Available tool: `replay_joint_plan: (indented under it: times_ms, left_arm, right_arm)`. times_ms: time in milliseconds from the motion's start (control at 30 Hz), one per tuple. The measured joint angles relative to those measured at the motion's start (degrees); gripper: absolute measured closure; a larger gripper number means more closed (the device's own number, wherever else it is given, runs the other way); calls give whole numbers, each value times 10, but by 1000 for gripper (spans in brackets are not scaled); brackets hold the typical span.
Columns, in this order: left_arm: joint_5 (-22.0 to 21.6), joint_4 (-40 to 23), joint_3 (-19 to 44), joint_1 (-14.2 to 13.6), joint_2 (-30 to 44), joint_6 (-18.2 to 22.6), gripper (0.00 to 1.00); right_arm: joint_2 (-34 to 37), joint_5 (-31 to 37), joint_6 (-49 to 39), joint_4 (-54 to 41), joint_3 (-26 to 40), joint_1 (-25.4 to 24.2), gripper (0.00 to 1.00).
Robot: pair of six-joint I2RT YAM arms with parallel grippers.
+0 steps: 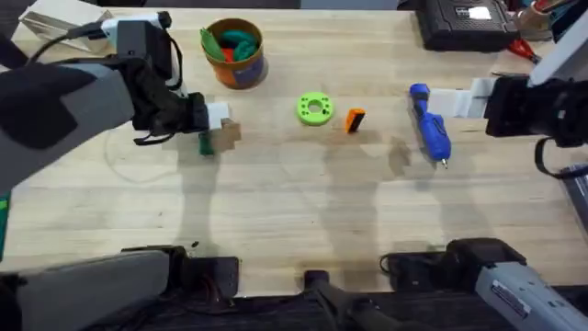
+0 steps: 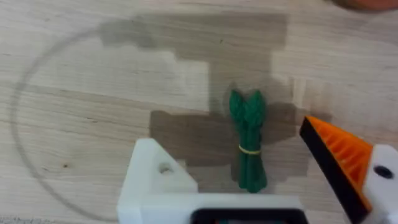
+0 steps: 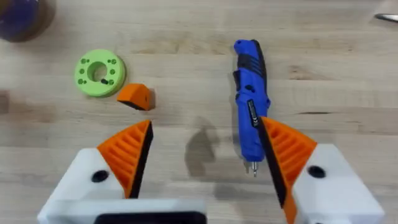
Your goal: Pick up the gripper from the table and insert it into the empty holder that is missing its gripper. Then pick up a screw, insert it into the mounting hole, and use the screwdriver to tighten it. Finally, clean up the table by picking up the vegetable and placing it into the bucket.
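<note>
— How far along would you say they are?

— Barely started, by my reckoning. The gripper [image 1: 355, 119], that orange pad, lies loose on the table [image 1: 294, 211] toward the far edge, just beside a green ring [image 1: 314, 108]. The holder [image 2: 163, 176] on the left claw has a bare white finger with its hole showing, so nothing is fitted or screwed.

— And the screwdriver?

— The screwdriver [image 1: 430, 126] lies flat, right of the pad, untouched. I can't make out a loose screw anywhere.

— The clean-up?

— Not done either. The vegetable [image 2: 248, 141] lies on the table, left of the middle, under the left gripper [image 2: 249, 186]. The bucket [image 1: 235, 52] stands near the far edge with green and red bits in it already.

— What are the claws holding?

— Nothing. The left one hangs over the vegetable, its fingers spread to either side of it, not touching. The right gripper [image 3: 205, 168] is wide apart too, empty, hovering above the screwdriver near the right edge.

— Count it up for me.

— One loose pad, one screwdriver, one ring, one bucket, one vegetable on the table. The right claw has two orange pads; the left has one and one bare finger.

— So everything is left?

— As I judge it, yes: fit, screw, tidy.
</note>
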Motion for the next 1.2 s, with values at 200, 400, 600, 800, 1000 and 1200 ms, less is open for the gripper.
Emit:
replay_joint_plan:
  times_ms: [200,400,600,800,1000,1200]
  left_arm:
    - [2,-2,0,0,25,0,145]
    - [2,-1,0,0,26,0,515]
    - [4,-1,0,0,26,2,995]
    - [4,-1,0,0,26,2,997]
    - [4,1,0,0,26,2,998]
    - [4,4,0,0,15,2,998]
  right_arm:
    - [0,0,0,0,0,0,10]
    - [0,0,0,0,0,0,10]
    - [0,0,0,0,0,0,10]
    - [0,0,0,0,0,0,10]
    - [0,0,0,0,0,0,10]
    - [0,0,0,0,0,0,10]
